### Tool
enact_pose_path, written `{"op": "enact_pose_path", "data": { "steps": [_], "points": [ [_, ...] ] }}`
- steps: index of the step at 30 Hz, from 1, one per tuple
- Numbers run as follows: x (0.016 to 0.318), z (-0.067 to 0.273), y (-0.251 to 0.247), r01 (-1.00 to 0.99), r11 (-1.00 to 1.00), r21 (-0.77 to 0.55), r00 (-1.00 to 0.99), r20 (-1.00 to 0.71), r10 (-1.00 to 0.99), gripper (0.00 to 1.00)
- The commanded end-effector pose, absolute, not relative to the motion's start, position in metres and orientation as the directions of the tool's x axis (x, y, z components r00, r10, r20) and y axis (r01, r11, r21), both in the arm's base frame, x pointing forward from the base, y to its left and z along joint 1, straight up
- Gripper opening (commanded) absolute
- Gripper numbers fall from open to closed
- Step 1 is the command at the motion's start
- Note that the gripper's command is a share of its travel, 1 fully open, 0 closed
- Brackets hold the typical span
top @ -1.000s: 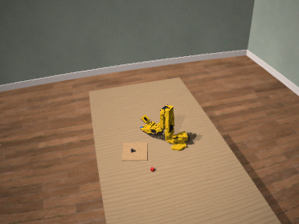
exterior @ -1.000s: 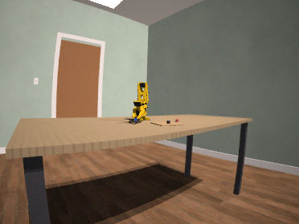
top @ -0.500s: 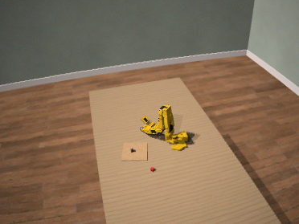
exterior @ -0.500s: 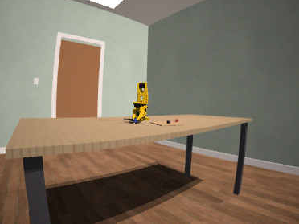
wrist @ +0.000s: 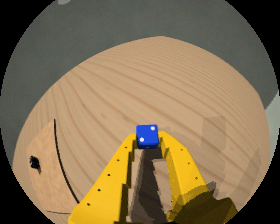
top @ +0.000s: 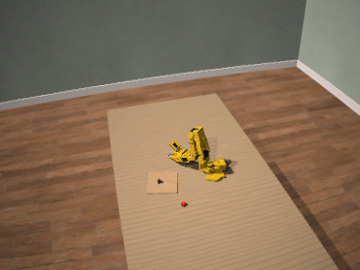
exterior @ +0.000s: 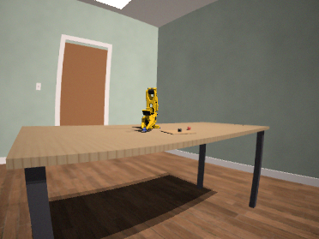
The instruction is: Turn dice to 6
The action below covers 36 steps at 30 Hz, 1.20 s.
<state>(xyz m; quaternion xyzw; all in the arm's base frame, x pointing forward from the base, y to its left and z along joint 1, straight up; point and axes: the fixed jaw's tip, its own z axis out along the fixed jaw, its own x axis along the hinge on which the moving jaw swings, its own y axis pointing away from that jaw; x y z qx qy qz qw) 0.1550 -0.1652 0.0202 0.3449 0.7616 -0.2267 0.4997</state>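
One small blue cube-shaped die with white pips, pinching firmly between the tips of the yellow pincer. Showing two white pips, set on a diagonal, on the blue face turned to the wrist view. Holding that die low by the pale wooden desk, off the mat; being too small in the exterior view to tell whether touching the wood. Folding the yellow jointed arm sharply above the desk, with the upper part standing tall and the wrist reaching down toward the blue die. Lying flat nearby, as a thin tan square mat, and carrying a small black cube-shaped die well inside the edges. Hiding the black die's number, being too small to read. Resting on bare desk just beyond the mat, as a small red cube-shaped die, apart from both other dice; being too tiny for counting pips.
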Motion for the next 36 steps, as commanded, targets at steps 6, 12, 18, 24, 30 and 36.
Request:
{"op": "enact_pose_path", "data": {
  "steps": [6, 12, 18, 24, 30, 36],
  "points": [
    [0.1597, 0.0247, -0.1683, 0.746, 0.666, -0.006, -0.242, -0.934, 0.262, 0.00],
    [0.1596, 0.0220, -0.1682, 0.746, 0.666, -0.006, -0.242, -0.934, 0.262, 0.00],
    [0.1596, 0.0219, -0.1682, 0.746, 0.666, -0.006, -0.242, -0.934, 0.262, 0.00],
    [0.1596, 0.0211, -0.1683, 0.746, 0.666, -0.006, -0.242, -0.934, 0.262, 0.00],
    [0.1596, 0.0205, -0.1682, 0.746, 0.666, -0.006, -0.242, -0.934, 0.262, 0.00],
    [0.1596, 0.0205, -0.1682, 0.746, 0.666, -0.006, -0.242, -0.934, 0.262, 0.00]
  ]
}}
